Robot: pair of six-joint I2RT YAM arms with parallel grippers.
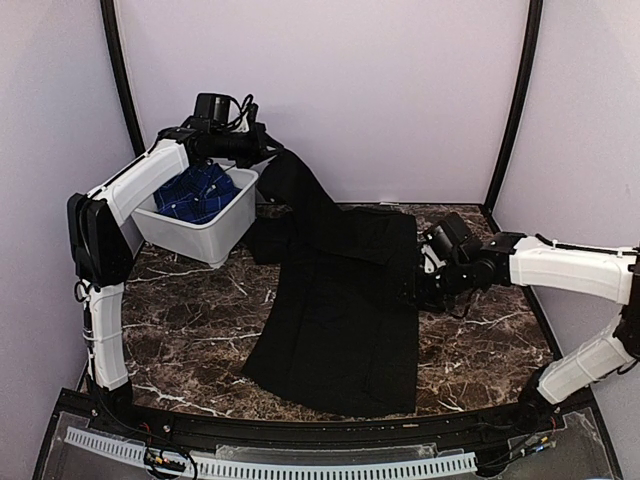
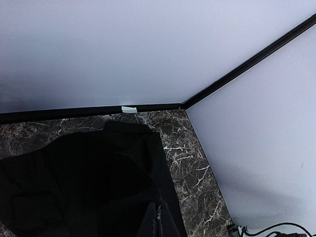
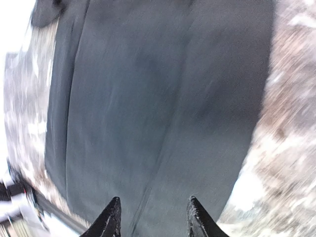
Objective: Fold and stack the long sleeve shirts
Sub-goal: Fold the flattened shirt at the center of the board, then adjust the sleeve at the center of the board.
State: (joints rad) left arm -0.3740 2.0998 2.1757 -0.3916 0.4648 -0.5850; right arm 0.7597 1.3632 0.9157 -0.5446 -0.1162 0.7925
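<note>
The black long sleeve shirt (image 1: 335,310) lies spread across the marble table, with one end pulled up toward the back left. My left gripper (image 1: 267,150) is raised beside the tub and shut on that lifted end. In the left wrist view the black shirt (image 2: 84,187) hangs below. My right gripper (image 1: 418,285) hovers at the shirt's right edge. In the blurred right wrist view the right gripper (image 3: 154,212) stands open just above the black cloth (image 3: 158,98), holding nothing. The blue checked shirt (image 1: 198,192) sits bunched in the tub.
A white plastic tub (image 1: 205,238) stands at the back left of the table. White walls with black corner posts (image 1: 512,100) close in the back and sides. Bare marble (image 1: 190,320) shows left of the shirt and more marble (image 1: 480,340) to its right.
</note>
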